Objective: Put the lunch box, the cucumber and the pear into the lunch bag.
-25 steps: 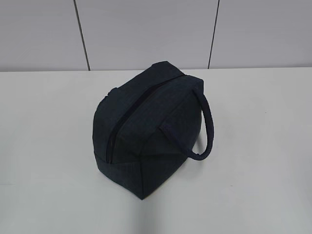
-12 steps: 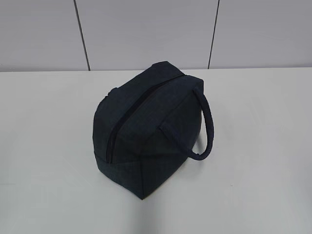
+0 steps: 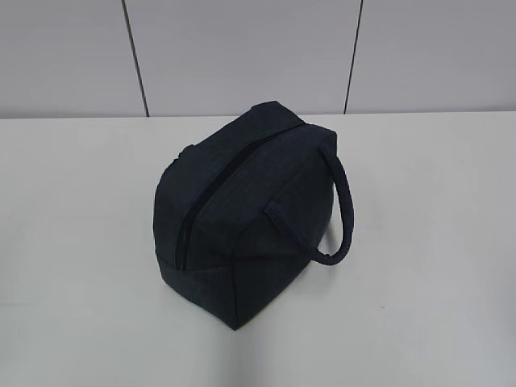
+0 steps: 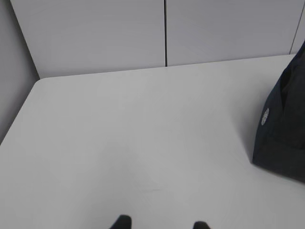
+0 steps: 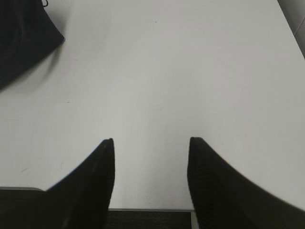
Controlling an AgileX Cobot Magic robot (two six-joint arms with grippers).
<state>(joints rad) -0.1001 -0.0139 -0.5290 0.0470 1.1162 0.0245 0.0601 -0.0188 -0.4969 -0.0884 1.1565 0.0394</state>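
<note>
White table (image 3: 81, 322), grey panelled wall behind. Lunch bag (image 3: 242, 210) mid-table, nearer far edge, zipper (image 3: 197, 214) closed. Lunch box, cucumber, pear not visible. Left gripper (image 4: 161, 224) and right gripper (image 5: 151, 157) partly open, empty, over bare table. Advisable: unzip fully before loading.

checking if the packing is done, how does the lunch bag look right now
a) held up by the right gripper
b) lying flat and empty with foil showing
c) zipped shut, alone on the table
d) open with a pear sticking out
c: the lunch bag stands on the table with its zipper closed along the top; no food or box is in view, and neither gripper touches it.
</note>
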